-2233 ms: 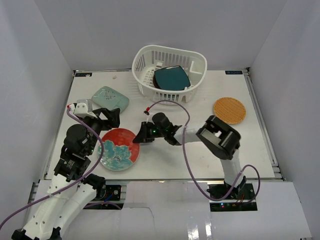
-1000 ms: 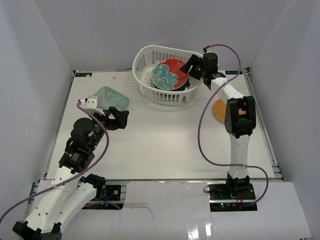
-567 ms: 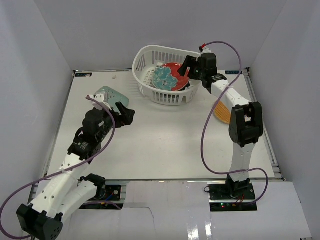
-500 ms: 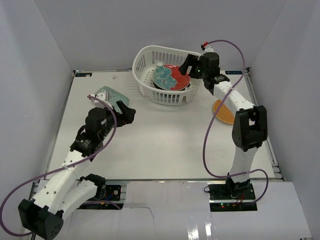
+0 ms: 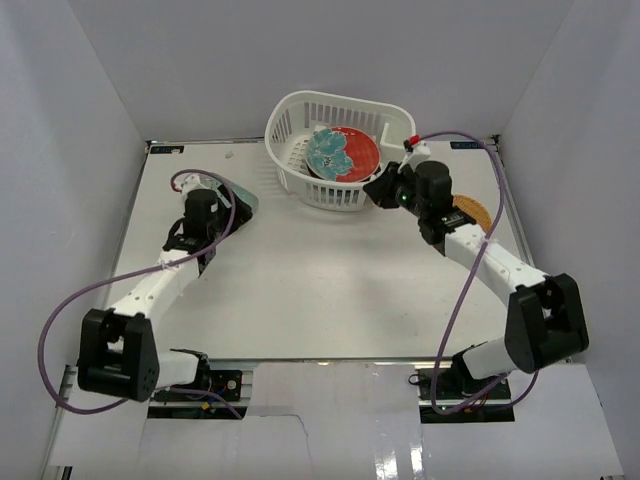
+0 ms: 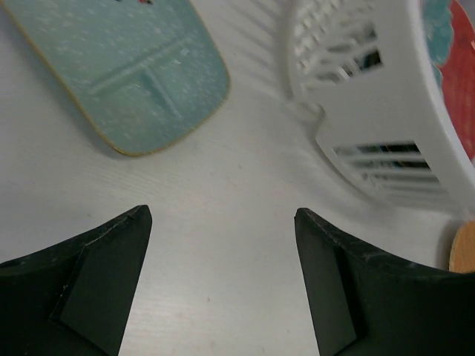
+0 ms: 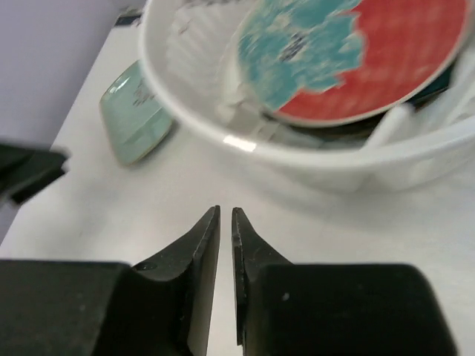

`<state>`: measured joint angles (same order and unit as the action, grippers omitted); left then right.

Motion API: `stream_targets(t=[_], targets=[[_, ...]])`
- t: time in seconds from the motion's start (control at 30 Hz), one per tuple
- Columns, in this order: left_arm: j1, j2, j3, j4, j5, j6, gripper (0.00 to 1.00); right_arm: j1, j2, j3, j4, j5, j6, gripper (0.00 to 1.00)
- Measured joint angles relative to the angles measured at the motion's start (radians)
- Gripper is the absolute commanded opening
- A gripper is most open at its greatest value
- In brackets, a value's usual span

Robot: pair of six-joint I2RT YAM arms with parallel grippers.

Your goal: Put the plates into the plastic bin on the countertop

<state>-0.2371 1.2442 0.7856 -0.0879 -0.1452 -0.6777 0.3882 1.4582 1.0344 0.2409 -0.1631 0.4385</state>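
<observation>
The white plastic bin [image 5: 340,190] stands at the back of the countertop [image 5: 320,280]. A red-and-teal round plate [image 5: 345,152] lies in it on top of a dark plate. My right gripper [image 5: 378,190] is shut and empty, high over the counter just in front of the bin's near right wall [image 7: 297,148]. The pale mint rectangular plate [image 5: 243,203] lies at the left, partly hidden by my left arm. My left gripper [image 5: 222,222] is open and empty; in the left wrist view the mint plate [image 6: 126,74] lies ahead and to the left of it [image 6: 223,245].
An orange woven-look plate [image 5: 472,212] lies on the counter at the right, partly hidden behind my right arm; its edge shows in the left wrist view [image 6: 464,248]. Pale grey walls close in the counter on three sides.
My right gripper let go of the red-and-teal plate in the bin, drew back to the bin's near side and shut. My left arm stretched out towards the mint plate.
</observation>
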Motion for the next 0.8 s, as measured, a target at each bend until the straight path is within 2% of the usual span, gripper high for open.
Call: stream_targets(t=[0.07, 0.2, 0.3, 0.37, 0.47, 0.53, 0.6, 0.63, 0.77, 0.8], targets=[[0.108, 0.072, 0.007, 0.034, 0.037, -0.030, 0.82, 0.065, -0.072, -0.095, 0.017, -0.004, 0.003, 0.20], [0.273, 0.237, 0.018, 0.104, 0.096, -0.076, 0.74, 0.210, -0.182, -0.232, 0.055, -0.027, 0.000, 0.47], [0.326, 0.373, 0.059, 0.122, 0.129, -0.091, 0.69, 0.244, -0.229, -0.298, 0.079, -0.041, -0.002, 0.52], [0.337, 0.465, 0.103, 0.129, 0.145, -0.091, 0.67, 0.252, -0.249, -0.328, 0.083, -0.046, -0.003, 0.52], [0.345, 0.562, 0.179, 0.150, 0.163, -0.095, 0.56, 0.262, -0.256, -0.349, 0.085, -0.049, -0.003, 0.52], [0.349, 0.620, 0.230, 0.167, 0.171, -0.095, 0.43, 0.269, -0.256, -0.357, 0.085, -0.051, -0.005, 0.53], [0.352, 0.655, 0.262, 0.177, 0.179, -0.097, 0.22, 0.272, -0.256, -0.362, 0.084, -0.053, -0.006, 0.53], [0.354, 0.670, 0.273, 0.180, 0.181, -0.104, 0.01, 0.274, -0.256, -0.363, 0.084, -0.053, -0.009, 0.53], [0.367, 0.690, 0.307, 0.216, 0.212, -0.124, 0.00, 0.275, -0.254, -0.363, 0.085, -0.051, -0.022, 0.60], [0.367, 0.689, 0.305, 0.217, 0.211, -0.125, 0.00, 0.275, -0.251, -0.363, 0.085, -0.050, -0.026, 0.66]])
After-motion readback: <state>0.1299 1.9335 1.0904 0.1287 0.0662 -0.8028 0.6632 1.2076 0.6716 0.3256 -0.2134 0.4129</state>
